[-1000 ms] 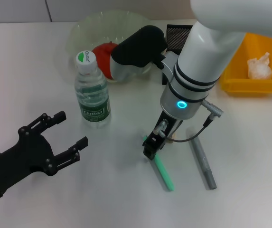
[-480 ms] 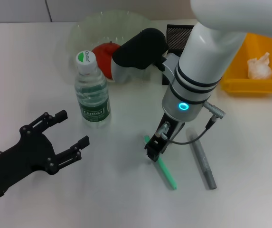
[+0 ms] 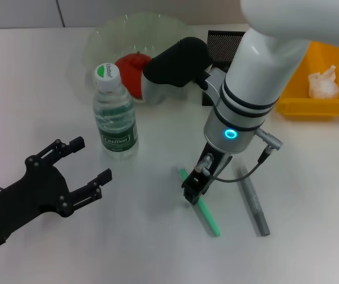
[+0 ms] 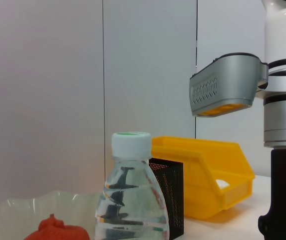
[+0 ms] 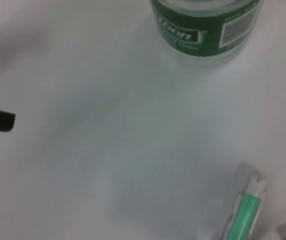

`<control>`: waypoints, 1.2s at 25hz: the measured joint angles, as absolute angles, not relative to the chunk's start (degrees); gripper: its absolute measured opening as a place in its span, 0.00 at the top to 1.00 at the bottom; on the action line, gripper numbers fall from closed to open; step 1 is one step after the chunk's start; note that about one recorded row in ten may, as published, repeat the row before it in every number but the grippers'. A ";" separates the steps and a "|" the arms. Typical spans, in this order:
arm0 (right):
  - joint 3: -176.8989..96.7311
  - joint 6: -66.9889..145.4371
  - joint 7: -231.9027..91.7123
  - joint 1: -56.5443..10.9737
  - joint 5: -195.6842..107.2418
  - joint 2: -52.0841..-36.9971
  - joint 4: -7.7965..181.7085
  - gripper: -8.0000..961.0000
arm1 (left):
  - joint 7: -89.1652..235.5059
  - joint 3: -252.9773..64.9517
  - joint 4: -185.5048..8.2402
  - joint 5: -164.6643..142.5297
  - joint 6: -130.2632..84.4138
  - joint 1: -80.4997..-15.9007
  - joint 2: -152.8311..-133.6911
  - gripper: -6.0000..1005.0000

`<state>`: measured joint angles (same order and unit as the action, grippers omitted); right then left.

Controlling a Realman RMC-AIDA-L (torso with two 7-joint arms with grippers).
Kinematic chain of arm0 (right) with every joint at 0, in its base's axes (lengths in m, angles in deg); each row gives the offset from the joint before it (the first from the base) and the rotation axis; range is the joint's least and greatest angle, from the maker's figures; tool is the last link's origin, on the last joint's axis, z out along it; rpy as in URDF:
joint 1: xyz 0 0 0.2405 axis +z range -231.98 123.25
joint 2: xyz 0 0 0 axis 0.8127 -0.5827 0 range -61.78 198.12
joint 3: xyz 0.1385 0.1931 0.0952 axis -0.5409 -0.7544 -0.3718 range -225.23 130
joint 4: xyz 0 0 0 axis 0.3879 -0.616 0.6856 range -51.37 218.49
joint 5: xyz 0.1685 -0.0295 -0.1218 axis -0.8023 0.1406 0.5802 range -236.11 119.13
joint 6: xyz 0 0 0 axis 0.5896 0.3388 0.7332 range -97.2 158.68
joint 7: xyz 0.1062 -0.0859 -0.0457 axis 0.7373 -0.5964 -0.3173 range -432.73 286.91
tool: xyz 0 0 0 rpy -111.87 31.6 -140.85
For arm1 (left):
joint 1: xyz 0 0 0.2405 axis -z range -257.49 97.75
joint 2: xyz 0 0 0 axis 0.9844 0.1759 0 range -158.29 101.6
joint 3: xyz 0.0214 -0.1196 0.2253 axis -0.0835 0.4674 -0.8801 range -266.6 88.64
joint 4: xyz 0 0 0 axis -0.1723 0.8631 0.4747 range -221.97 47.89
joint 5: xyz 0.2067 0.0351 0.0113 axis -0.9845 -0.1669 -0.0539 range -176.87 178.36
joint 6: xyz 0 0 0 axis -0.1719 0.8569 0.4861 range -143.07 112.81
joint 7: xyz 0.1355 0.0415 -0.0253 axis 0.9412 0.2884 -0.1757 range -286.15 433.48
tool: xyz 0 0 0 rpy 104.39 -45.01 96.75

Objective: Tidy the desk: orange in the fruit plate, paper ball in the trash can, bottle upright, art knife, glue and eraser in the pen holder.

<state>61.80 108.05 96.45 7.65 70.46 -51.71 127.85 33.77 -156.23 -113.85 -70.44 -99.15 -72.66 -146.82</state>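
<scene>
Hovering just over the green art knife [image 3: 200,202] on the desk [image 3: 39,89], the right gripper [image 3: 192,192] hides its finger spread, perhaps touching; the left gripper [image 3: 80,171] rests wide.

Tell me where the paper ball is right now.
In the head view the paper ball lies inside the yellow trash can at the far right of the desk, just right of the black mesh pen holder.
</scene>
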 joint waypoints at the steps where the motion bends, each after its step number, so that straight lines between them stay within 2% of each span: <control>1: 61.76 108.06 96.46 7.64 70.45 -51.71 127.66 0.75 | 33.77 -156.22 -113.85 -70.44 -99.15 -72.66 -146.82 0.19; 7: 61.72 108.01 96.45 8.11 70.42 -51.71 126.09 0.75 | 33.77 -156.22 -113.85 -70.44 -99.15 -72.28 -146.82 0.19; 24: 62.70 108.56 96.12 8.21 70.35 -51.71 126.17 0.88 | 33.77 -156.21 -113.76 -70.44 -98.88 -71.87 -146.82 0.19; 30: 63.32 108.74 95.59 7.73 70.52 -51.71 127.71 0.89 | 33.77 -156.21 -113.76 -70.41 -98.87 -71.77 -146.89 0.19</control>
